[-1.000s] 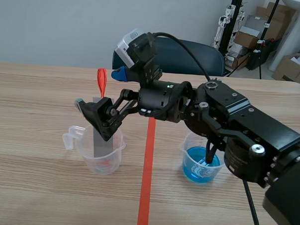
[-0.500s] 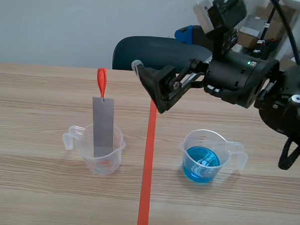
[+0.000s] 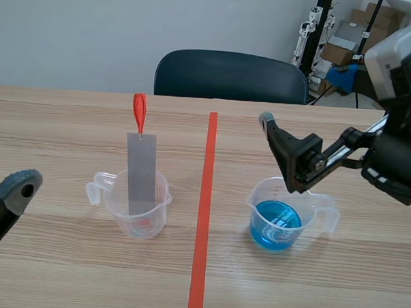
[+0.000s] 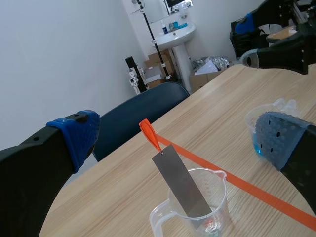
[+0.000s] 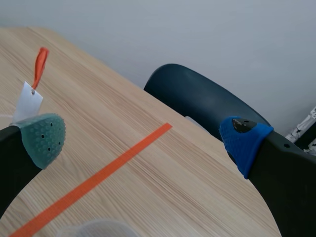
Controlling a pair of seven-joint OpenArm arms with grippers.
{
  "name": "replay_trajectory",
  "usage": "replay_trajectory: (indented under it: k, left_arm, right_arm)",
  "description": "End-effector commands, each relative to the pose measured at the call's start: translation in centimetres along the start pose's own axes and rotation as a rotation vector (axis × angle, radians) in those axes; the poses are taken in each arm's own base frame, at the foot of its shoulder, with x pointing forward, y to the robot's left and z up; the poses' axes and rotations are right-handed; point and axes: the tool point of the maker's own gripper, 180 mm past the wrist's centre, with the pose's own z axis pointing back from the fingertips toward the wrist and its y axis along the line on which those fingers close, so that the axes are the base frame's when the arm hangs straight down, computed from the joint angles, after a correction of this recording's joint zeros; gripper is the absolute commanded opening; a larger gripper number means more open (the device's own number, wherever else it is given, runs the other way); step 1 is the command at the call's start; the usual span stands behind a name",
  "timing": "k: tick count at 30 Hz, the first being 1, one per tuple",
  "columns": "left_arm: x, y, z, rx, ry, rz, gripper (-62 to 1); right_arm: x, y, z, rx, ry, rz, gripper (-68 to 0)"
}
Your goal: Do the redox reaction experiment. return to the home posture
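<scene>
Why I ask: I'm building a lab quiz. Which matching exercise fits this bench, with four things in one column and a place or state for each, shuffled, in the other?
Column one:
1. grey strip
2. right-hand cup
3. right gripper
4. chair

Column two:
A. behind the table's far edge
B. open, holding nothing
C. holds blue liquid
D. stands in the left-hand cup, left of the tape line

Pairs: 1-D, 2-C, 3-B, 4-A
</scene>
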Motion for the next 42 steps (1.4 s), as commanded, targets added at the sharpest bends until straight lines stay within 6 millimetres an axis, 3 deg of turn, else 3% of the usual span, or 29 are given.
replay_trajectory:
  k: [1,8,15,24,38,42]
  left_arm:
    - [0.3,0.2,-0.2,0.034,-0.012,0.009,1.4]
    - [2.3,-1.1,-1.2,-0.013,-0.027,0.008,1.4]
    - [1.9,-1.6,-0.8,-0.004,0.027,0.003,1.4]
    - [1.6,-2.8,-0.1,-0.05,0.064,0.025,1.4]
    - [1.6,-2.7,-0.5,-0.105,0.059,0.002,1.4]
    - [1.5,-2.8,-0.8,-0.153,0.064,-0.026,1.4]
  right_arm:
    - [0.7,-1.0,0.4,-0.024,-0.016,0.031,0.4]
    - [2.0,-2.6,2.6,-0.081,-0.005,0.093,0.4]
    - [4.3,-3.4,3.0,-0.103,0.02,0.144,0.4]
    - [4.6,-1.8,4.5,-0.107,0.043,0.126,0.4]
    - [3.3,3.1,6.6,0.079,0.093,0.098,0.4]
    - [3.0,3.6,6.9,0.115,0.108,0.101,0.4]
